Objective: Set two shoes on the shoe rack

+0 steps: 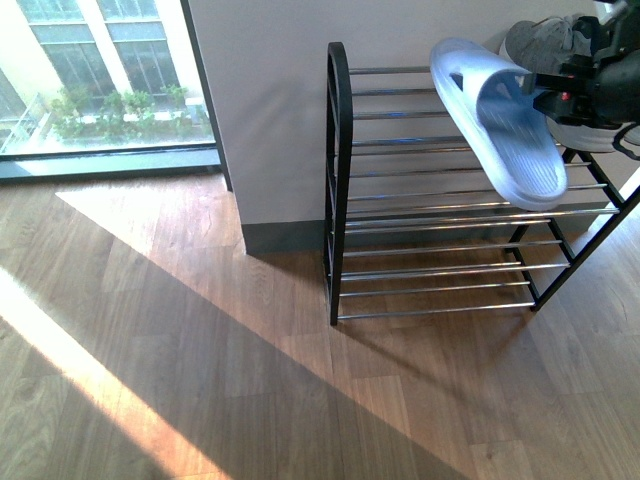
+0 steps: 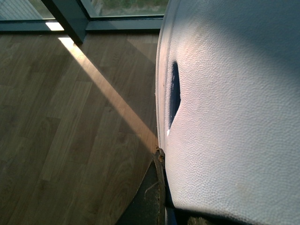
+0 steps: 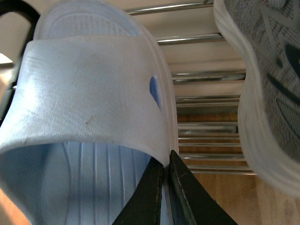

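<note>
A pale blue slide sandal [image 1: 500,120] hangs tilted in the air in front of the shoe rack's [image 1: 338,180] upper tiers. My right gripper [image 1: 548,88] is shut on its strap edge. In the right wrist view the dark fingers [image 3: 154,192] pinch the sandal's [image 3: 93,93] side wall, with the silver rods [image 3: 206,75] behind. A grey knit sneaker [image 1: 545,40] with a white sole sits on the rack's top tier to the right, close beside the sandal [image 3: 267,70]. My left gripper [image 2: 161,161] is shut on another pale blue sandal [image 2: 234,117], which fills half of the left wrist view above the floor.
The rack stands against a grey wall [image 1: 260,120] on a wooden floor [image 1: 200,380]. A floor-length window [image 1: 100,80] is at the left, casting a sunlit stripe across the floor. The lower rack tiers [image 1: 430,290] hold nothing that shows.
</note>
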`<act>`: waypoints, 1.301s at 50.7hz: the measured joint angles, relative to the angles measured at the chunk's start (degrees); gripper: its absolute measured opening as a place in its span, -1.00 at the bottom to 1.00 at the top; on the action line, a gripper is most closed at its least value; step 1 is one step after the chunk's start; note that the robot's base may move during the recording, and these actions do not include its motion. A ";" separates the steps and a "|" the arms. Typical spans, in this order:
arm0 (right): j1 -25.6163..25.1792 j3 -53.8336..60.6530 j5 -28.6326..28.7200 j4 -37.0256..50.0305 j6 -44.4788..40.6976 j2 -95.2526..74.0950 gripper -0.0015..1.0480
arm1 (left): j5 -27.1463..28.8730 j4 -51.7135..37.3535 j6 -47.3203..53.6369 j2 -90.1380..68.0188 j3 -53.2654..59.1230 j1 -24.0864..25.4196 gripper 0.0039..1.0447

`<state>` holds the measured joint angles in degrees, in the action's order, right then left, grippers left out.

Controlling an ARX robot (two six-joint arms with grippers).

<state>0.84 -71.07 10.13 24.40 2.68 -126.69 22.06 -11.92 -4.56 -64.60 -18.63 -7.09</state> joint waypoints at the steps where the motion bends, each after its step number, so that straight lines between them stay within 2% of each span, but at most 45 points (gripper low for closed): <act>1: 0.09 -2.12 -1.14 -1.01 -0.24 -1.40 -0.97 | -0.02 0.00 0.00 0.00 -0.02 0.00 -0.97; 28: 0.48 -38.95 -16.59 -20.17 1.62 -21.29 -0.97 | -0.02 0.00 0.00 0.00 0.00 0.00 -0.97; 37: 1.03 -45.99 -17.44 -22.49 2.56 -24.55 -0.97 | -0.02 0.00 0.00 0.00 0.00 0.00 -0.97; 46: 1.57 -44.50 -15.65 -20.00 2.99 -24.30 -0.96 | -0.02 0.00 0.00 0.00 -0.02 0.00 -0.97; 64: 2.91 -28.28 -8.90 -9.75 3.98 -13.90 0.33 | -0.02 0.00 0.00 0.00 0.00 0.00 -0.97; 66: 2.95 -26.69 -8.28 -8.85 4.09 -12.74 0.40 | -0.02 0.00 0.00 0.00 0.00 0.00 -0.97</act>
<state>3.79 -97.76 1.85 15.55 6.76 -139.44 22.04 -11.92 -4.56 -64.60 -18.63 -7.09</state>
